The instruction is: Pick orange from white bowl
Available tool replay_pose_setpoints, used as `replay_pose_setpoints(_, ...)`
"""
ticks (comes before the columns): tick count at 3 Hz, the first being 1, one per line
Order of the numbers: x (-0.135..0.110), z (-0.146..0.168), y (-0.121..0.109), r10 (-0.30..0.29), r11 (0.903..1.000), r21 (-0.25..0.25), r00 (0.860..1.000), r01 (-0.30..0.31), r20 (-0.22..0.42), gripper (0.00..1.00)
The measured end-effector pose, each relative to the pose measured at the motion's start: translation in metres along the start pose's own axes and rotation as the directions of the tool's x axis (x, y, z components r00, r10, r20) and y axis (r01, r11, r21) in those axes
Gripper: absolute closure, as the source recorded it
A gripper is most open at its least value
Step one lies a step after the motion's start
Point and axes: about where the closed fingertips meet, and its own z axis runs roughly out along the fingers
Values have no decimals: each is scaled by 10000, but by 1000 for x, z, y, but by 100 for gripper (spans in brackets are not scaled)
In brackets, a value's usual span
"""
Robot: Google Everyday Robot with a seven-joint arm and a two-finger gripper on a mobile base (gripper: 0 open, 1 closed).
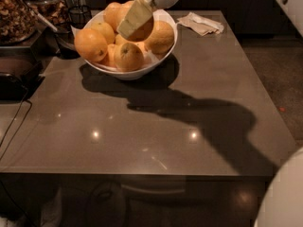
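The white bowl (142,69) stands at the back left of the grey table and holds several oranges. One orange (90,45) lies at its left rim, one (129,56) at the front and one (162,36) at the right. My gripper (135,21) reaches down from the top edge into the middle of the bowl, among the top oranges. Its pale part lies across an orange (144,30) that I hold and am lifting from the pile. The contact is hidden.
A crumpled napkin (203,23) lies at the back right of the table (156,136). Jars of nuts (14,13) and a dark glass (78,15) stand left of the bowl. A black appliance (14,77) with cables sits at the left edge. My white arm body (284,197) shows at the bottom right.
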Motion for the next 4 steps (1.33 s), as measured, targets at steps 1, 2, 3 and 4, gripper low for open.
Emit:
replay_pose_setpoints(1, 3, 3, 3, 31, 10000, -39, 10000, -31, -57, 100)
replay_pose_setpoints(2, 7, -6, 16, 218, 9998, 24, 9997, -218, 58, 100)
replay_pose_setpoints(3, 17, -23, 44, 663, 9974, 272, 9969, -675, 427, 100)
replay_pose_setpoints(4, 47, -32, 85, 1538, 9869, 385, 9855, -1568, 717, 100)
